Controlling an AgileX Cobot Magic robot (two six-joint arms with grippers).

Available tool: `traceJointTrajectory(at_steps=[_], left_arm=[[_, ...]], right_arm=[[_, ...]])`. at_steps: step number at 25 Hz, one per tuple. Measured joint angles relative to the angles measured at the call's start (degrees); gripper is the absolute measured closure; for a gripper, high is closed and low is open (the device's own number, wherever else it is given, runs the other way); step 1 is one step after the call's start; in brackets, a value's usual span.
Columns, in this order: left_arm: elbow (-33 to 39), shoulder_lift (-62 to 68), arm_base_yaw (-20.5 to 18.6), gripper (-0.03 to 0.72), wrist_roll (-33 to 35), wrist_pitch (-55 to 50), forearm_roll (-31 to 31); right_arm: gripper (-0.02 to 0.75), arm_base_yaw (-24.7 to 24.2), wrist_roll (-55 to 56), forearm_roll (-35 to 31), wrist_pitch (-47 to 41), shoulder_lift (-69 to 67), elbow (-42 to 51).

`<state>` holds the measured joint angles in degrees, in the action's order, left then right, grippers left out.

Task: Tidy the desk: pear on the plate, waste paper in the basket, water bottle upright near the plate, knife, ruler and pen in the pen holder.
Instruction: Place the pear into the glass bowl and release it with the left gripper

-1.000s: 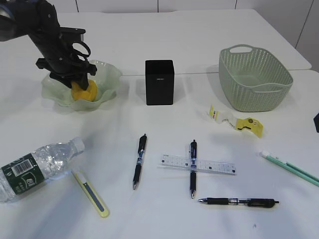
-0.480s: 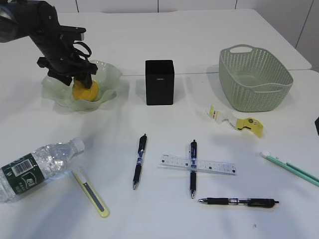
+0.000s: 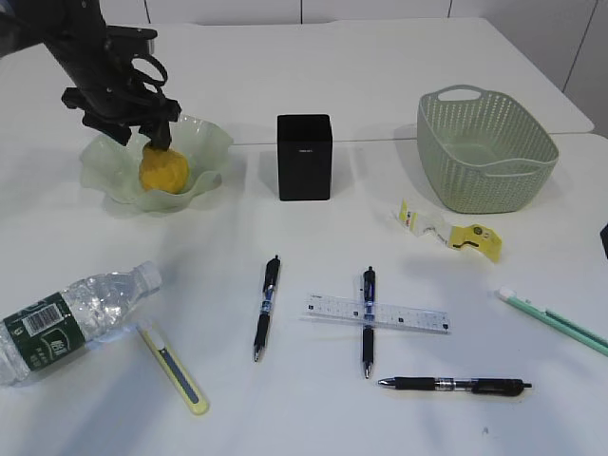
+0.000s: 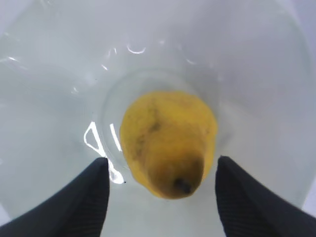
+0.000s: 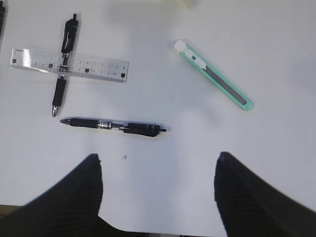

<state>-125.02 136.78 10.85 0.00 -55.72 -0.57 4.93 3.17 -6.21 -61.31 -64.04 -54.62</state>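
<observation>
Resting in the wavy-edged, pale green translucent glass plate (image 3: 204, 142), the yellow pear (image 3: 162, 171) is being hovered over by the left pincer (image 3: 133, 128).

Its black fingers (image 4: 79, 197) are being held wide apart on either side of the pear in the left wrist view, with nothing gripped between them. The right pincer (image 5: 158, 197) is likewise being held wide and empty above the white tabletop (image 3: 313, 418), over a black pen (image 5: 113, 126), a clear plastic ruler (image 5: 69, 64) being crossed by another dark pen (image 5: 61, 74), and a mint-green utility knife (image 5: 213, 74). The clear water bottle (image 3: 66, 318) is lying on its side near the yellow utility knife (image 3: 173, 369); crumpled yellow-and-white waste paper (image 3: 448, 231) is lying just beside the green woven basket (image 3: 484, 147), and the black square pen holder (image 3: 304, 157) is standing between plate and basket.
</observation>
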Motion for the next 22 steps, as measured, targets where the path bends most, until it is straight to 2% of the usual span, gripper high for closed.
traceJointTrajectory(at_steps=[9, 15, 22], left_arm=[[-1.58, -5.32, 0.00, 0.210, 0.00, -5.91, 0.00], [-1.90, -8.98, 0.00, 0.215, 0.00, -13.54, 0.00], [-1.90, -9.90, 0.00, 0.221, 0.00, -15.34, 1.54]], right_arm=[[0.187, 0.00, 0.00, 0.00, 0.00, 0.00, 0.00], [0.187, 0.00, 0.00, 0.00, 0.00, 0.00, 0.00], [0.187, 0.00, 0.00, 0.00, -0.70, 0.00, 0.00]])
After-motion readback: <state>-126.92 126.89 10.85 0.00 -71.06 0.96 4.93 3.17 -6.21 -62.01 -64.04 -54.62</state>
